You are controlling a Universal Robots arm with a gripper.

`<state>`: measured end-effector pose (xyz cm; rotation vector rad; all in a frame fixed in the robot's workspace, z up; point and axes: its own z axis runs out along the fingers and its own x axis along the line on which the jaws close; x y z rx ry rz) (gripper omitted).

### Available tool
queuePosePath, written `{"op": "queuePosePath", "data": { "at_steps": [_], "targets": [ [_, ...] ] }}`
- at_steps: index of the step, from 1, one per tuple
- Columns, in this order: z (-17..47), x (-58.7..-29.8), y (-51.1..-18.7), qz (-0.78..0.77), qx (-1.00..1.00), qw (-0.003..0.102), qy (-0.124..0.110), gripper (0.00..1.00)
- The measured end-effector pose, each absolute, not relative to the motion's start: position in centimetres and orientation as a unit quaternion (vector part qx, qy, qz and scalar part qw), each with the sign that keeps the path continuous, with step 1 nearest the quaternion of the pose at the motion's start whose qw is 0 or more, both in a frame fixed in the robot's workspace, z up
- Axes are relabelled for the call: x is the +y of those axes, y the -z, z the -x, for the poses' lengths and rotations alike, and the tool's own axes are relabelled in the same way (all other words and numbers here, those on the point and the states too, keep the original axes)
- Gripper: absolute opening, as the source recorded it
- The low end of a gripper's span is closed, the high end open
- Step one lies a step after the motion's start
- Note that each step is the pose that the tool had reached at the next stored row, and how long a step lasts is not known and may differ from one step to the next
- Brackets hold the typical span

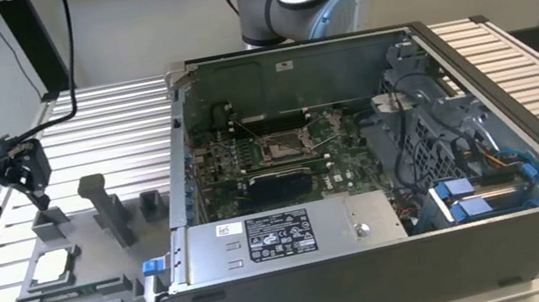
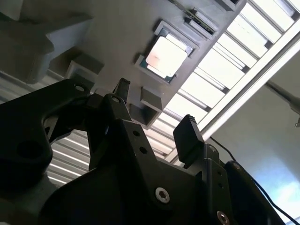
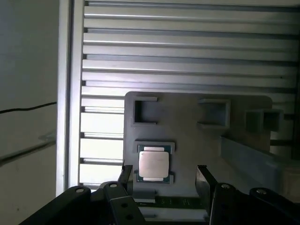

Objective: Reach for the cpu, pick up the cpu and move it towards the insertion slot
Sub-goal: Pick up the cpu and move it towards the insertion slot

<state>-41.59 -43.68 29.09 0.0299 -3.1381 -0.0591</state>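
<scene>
One gripper [image 1: 37, 196] hung at the exterior view's left, close over the far end of a grey fixture plate [image 1: 90, 297] that lay on the slatted metal table [image 1: 98, 123]. We saw its two dark fingers [image 3: 125, 174] spread wide with nothing held between them. The cpu [image 1: 53, 268] lay flat in a square recess of that plate, silvery top up. In both wrist views we found it beyond the gap between the fingers, apart from them. Further along, just beside the plate, stood the open computer case [image 1: 402, 273], with a silver labelled power supply [image 1: 284, 235] along its near wall. Deeper inside, on the green board, we made out the insertion slot [image 1: 284, 146], a metal-framed square with a dark centre, well apart from the cpu. At the case's right end sat blue plastic parts [image 1: 489, 199].
</scene>
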Motion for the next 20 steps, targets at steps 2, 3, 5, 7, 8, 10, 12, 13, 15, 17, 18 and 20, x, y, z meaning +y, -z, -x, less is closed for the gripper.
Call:
{"op": "queuePosePath", "data": {
  "at_steps": [2, 3, 5, 7, 8, 10, 12, 13, 15, 17, 18, 20],
  "targets": [
    [41.7, -43.8, -28.7, -0.010, -1.000, 0.001, 0.019, 1.00],
    [41.7, -43.8, -28.6, -0.010, -1.000, 0.001, 0.019, 1.00],
    [41.8, -43.9, -28.2, -0.009, -1.000, 0.001, 0.019, 1.00],
    [41.8, -44.0, -27.8, -0.010, -1.000, 0.001, 0.019, 1.00],
    [41.8, -44.0, -27.6, -0.010, -1.000, 0.001, 0.019, 1.00],
    [41.8, -44.3, -27.3, -0.010, -1.000, 0.002, 0.019, 1.00],
    [41.8, -44.8, -26.9, -0.010, -1.000, 0.001, 0.019, 1.00],
    [41.8, -45.1, -26.8, -0.010, -1.000, 0.001, 0.019, 1.00],
    [41.8, -45.5, -26.4, -0.010, -1.000, 0.001, 0.019, 1.00],
    [41.8, -45.9, -26.1, -0.010, -1.000, 0.001, 0.019, 1.00],
    [41.8, -45.9, -25.9, -0.010, -1.000, 0.001, 0.019, 1.00],
    [41.8, -45.9, -25.5, -0.009, -1.000, 0.001, 0.019, 1.00]
  ]
}}
